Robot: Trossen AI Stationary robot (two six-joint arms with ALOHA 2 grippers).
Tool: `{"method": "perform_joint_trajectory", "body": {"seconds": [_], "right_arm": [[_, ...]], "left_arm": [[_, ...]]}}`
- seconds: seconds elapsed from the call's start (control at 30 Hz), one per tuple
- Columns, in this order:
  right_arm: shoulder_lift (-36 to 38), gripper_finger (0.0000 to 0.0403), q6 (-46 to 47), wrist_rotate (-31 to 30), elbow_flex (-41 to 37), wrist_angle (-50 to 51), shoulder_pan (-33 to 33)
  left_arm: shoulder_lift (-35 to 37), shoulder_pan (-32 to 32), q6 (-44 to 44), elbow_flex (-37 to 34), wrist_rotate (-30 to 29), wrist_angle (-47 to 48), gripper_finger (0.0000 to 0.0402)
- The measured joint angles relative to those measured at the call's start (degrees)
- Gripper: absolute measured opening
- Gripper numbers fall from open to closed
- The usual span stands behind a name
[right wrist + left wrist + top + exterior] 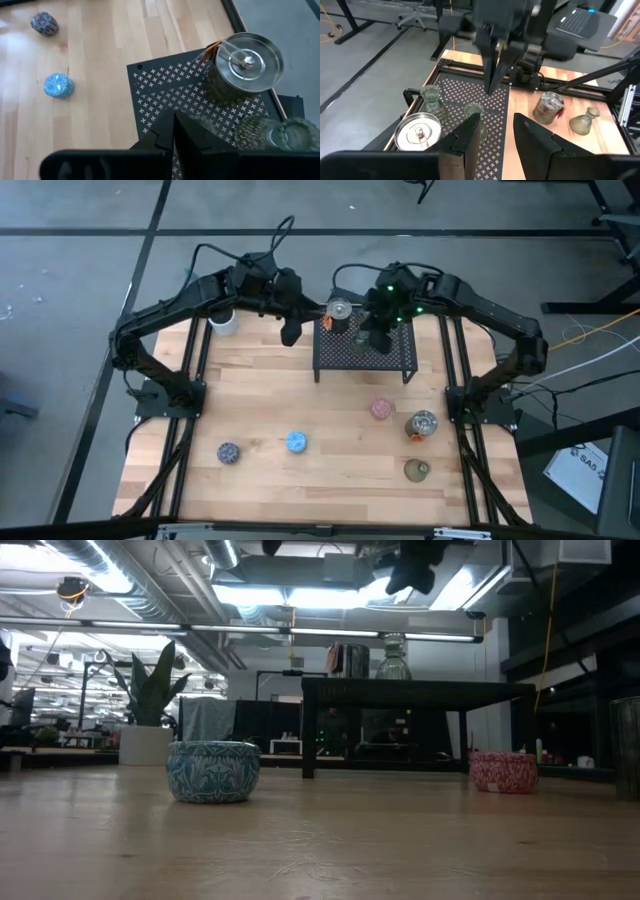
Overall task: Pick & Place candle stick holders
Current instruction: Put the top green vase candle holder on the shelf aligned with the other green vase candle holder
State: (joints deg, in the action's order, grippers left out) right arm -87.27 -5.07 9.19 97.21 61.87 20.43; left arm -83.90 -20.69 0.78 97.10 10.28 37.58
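A black mesh rack [365,352] stands at the table's far middle. On it rest a silvery holder with an orange accent [247,62] and two clear glass holders [431,97] [474,111]. My left gripper [497,131] hovers open at the rack's left end, with the nearer glass holder just beyond one fingertip. My right gripper [174,125] is shut and empty, slanting down above the rack's top. On the bare table stand a pink holder [381,409], a second silvery one [421,423], an olive one [416,470], a blue one [297,442] and a purple-speckled one [228,452].
A white pot with a green plant [222,320] stands at the far left, close behind my left arm. The two arms' grippers are near each other over the rack. Bare wood lies between the rack and the row of holders near the front.
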Motion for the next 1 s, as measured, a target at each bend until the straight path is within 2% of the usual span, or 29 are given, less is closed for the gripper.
{"method": "perform_joint_trajectory", "body": {"seconds": [0.53, 1.0], "right_arm": [[-6.87, 0.0008, -2.07, 1.84, 0.0, -0.83, -0.11], [-7.49, 0.0001, -3.51, 1.51, -0.02, -0.81, -0.92]], "left_arm": [[2.08, 0.0, 0.0, 0.0, -0.05, -0.07, 0.0073], [2.08, 0.0, 0.0, 0.0, -0.09, -0.07, 0.0049]]}}
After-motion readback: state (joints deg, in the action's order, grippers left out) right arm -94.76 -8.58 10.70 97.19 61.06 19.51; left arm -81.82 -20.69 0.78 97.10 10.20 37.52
